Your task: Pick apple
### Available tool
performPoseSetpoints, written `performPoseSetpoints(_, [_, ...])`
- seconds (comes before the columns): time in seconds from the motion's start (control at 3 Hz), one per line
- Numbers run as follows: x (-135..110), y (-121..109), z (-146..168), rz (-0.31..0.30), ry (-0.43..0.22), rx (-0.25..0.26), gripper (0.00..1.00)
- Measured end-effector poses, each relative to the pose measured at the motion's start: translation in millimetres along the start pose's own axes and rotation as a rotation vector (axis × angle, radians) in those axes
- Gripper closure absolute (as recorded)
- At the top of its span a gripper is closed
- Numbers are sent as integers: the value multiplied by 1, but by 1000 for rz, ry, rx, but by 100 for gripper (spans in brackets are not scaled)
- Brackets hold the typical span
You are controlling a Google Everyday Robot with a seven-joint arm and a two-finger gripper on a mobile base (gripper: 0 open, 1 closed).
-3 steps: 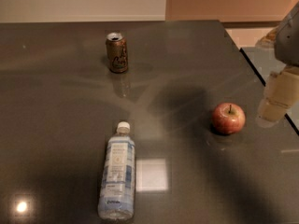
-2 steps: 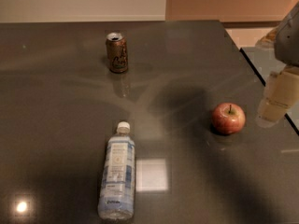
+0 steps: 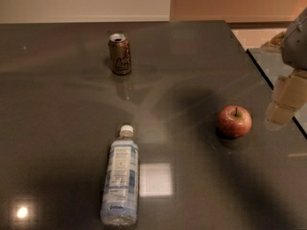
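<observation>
The apple (image 3: 234,121) is small, round and red with a short dark stem, and it sits on the dark table (image 3: 57,109) at the right. My gripper (image 3: 286,100) is at the right edge of the view, to the right of the apple and apart from it, above the table's right edge.
A brown drink can (image 3: 120,53) stands upright at the back of the table. A clear plastic water bottle (image 3: 120,176) with a white cap lies on its side at the front. The table's right edge runs diagonally just behind the gripper.
</observation>
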State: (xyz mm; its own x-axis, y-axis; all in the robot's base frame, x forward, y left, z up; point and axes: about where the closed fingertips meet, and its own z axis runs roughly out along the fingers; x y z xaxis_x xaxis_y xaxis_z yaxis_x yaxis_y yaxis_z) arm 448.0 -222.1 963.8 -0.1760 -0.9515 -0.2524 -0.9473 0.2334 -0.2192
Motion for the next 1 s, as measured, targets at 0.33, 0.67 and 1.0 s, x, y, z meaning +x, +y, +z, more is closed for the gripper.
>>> performPoseSetpoints(0.33, [8, -6, 16, -6, -34, -31, 0])
performPoseSetpoints(0.67, [12, -6, 34, -17, -67, -66, 0])
performPoseSetpoints(1.0, [15, -2, 53, -27, -95, -102, 0])
